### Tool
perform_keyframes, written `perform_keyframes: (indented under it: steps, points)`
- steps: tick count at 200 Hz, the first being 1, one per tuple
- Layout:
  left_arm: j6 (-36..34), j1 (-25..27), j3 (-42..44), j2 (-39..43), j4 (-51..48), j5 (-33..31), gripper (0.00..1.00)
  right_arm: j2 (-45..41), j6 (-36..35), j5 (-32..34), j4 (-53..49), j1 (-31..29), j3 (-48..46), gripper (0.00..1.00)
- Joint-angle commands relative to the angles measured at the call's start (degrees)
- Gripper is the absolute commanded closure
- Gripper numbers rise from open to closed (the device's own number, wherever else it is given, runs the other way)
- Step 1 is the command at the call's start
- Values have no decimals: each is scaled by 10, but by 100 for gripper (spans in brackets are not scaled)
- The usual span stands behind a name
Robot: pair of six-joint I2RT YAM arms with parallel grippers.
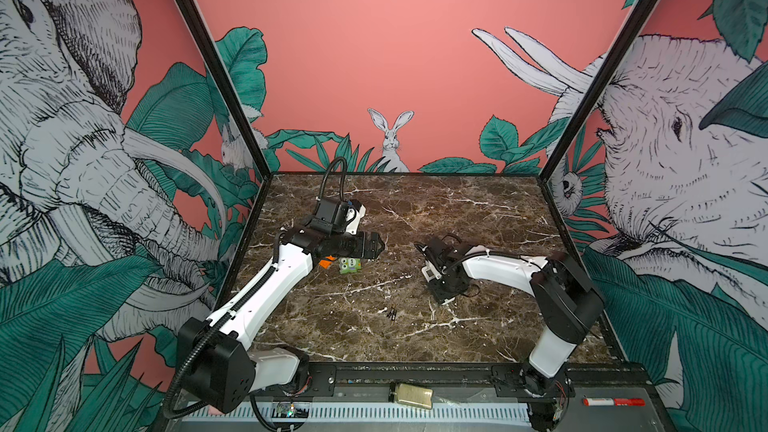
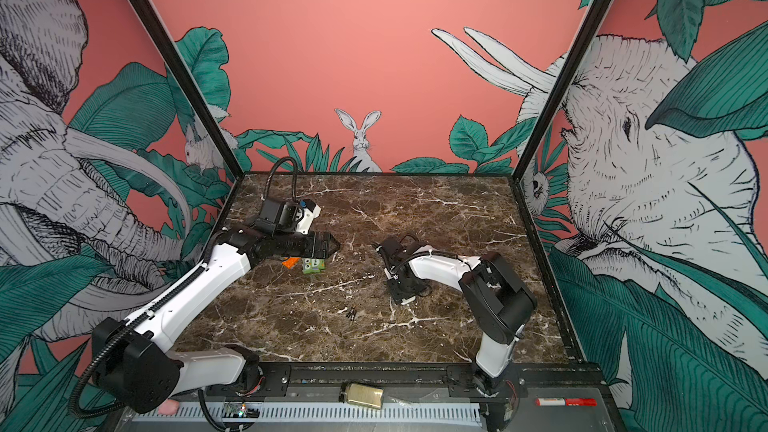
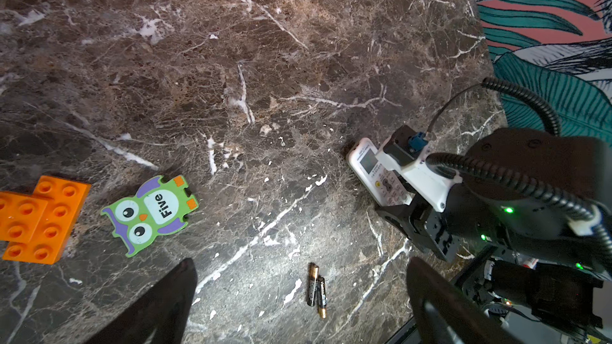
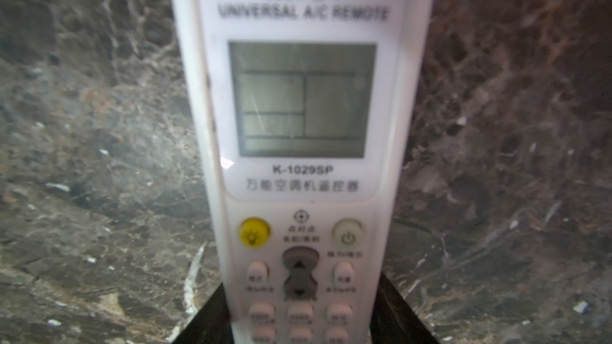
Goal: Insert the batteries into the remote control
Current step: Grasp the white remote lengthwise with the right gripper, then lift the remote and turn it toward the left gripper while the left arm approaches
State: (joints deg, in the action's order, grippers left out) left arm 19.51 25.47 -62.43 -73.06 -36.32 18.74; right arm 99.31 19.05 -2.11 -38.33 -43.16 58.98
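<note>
Progress: nothing loaded | batteries (image 3: 316, 289) loose on table (image 3: 298, 61), untouched | remote control (image 4: 298, 100) face-up between right gripper (image 4: 301, 286) jaws, grip unclear | left gripper (image 3: 299, 261) spread, empty

Glossy veined marble tabletop (image 3: 298, 61), smooth white plastic remote control (image 4: 301, 180), shiny orange plastic bricks (image 3: 39, 220), brassy metal-ended batteries (image 3: 316, 289)

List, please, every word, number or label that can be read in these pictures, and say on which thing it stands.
"Five": on the green owl block.
"5000 ... 1": at the top of the remote control; the sign between the numbers is blurred.
"UNIVERSAL A/C REMOTE": on the same remote, one line lower.
"K-1029SP": on the same remote, at mid-face.
"万能空调机遥控器": directly under that.
The button labels and the print on the batteries are too small or blurred to read.
</note>
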Motion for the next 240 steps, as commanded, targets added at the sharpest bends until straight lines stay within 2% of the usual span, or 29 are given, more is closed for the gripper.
perform_keyframes:
  steps: [1,18,95,124,170,216,240]
  points:
    - [4,2,2,4,12,-8,1,-10,-5,-6,23,-3,-27,43]
    - [5,2,2,1,22,-17,1,-18,-11,-8,39,-3,-38,44]
    - [-5,2,-20,-25,45,-25,1,-25,-28,-27,55,-3,-23,63]
    - [3,2,-15,-32,66,-2,1,-34,-15,-37,45,-3,-4,69]
    - [38,2,-4,-35,92,33,1,-55,13,-51,22,-3,28,73]
    - [108,2,37,10,135,37,1,-118,10,-121,96,-1,18,73]
    - [121,2,32,2,125,85,1,-138,-16,-177,98,-1,36,74]
